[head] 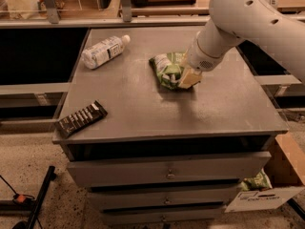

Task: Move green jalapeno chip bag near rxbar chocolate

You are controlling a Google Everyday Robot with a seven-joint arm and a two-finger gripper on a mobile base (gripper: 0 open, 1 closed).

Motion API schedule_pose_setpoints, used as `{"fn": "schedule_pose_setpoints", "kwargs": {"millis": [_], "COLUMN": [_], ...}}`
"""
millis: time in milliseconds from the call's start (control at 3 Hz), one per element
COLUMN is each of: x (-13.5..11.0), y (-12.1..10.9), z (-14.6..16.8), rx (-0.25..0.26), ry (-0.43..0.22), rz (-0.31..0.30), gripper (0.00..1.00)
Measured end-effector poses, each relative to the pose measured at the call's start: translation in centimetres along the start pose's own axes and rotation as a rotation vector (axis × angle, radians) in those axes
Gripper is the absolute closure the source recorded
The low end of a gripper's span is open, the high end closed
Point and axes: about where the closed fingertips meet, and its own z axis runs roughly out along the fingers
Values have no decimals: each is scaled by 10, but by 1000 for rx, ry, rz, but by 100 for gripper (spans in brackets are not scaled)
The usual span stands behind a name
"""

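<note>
The green jalapeno chip bag [165,69] lies crinkled on the grey table top [143,104], right of its middle. My gripper [186,78] comes down from the upper right on the white arm [238,18] and rests at the bag's right edge, touching it. The rxbar chocolate [80,119], a dark flat bar with white lettering, lies at the table's front left corner, far from the bag.
A white-labelled plastic bottle [102,50] lies on its side at the back left of the table. Drawers [167,173] front the table below. A cardboard box [279,175] stands on the floor at the right, and a black stand leg [35,202] at the left.
</note>
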Motion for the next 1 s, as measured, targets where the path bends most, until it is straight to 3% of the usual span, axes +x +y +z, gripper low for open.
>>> {"fn": "schedule_pose_setpoints", "kwargs": {"millis": [333,667,1000], "x": [0,-9,-29], "y": [-5,-12,-16], "z": [-7,-22,-38], "rx": [34,104,159], "ry": [-17,-53,-90], "rz": [15,-3,-68], "gripper": [88,100,100]}}
